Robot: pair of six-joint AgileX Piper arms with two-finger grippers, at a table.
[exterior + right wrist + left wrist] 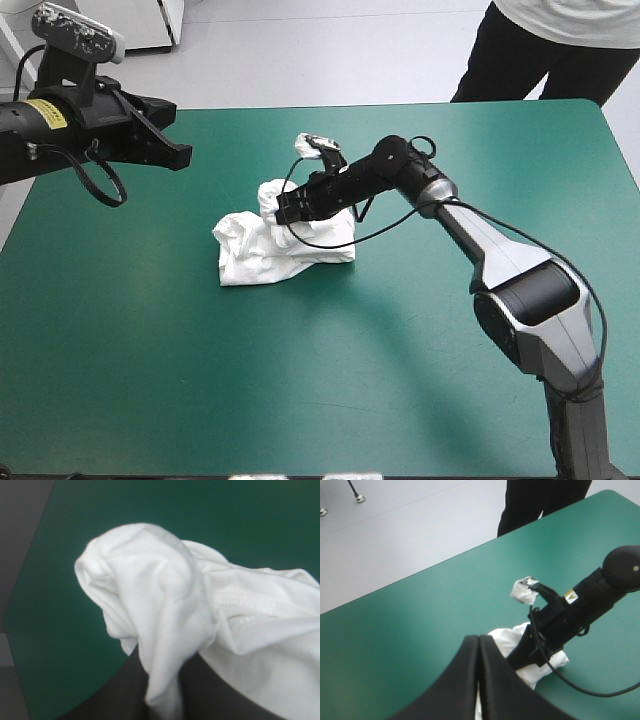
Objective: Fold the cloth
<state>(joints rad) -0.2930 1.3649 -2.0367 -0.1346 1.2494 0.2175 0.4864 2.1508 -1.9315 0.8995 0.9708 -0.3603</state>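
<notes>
Left gripper [479, 647] is hanging clear of the counter [420, 630], its black jaws pressing together in one pointed arch. Just ahead of it, the T-shirt [506, 636] is lying as a white crumpled heap on the teal-green cover, apart from the left gripper. The right gripper [519, 656] is reaching over the heap from beyond it, slanting downward, its tips holding up a fold. White cloth is showing on both sides of it. The counter's far edge is running slantwise well beyond the heap.
</notes>
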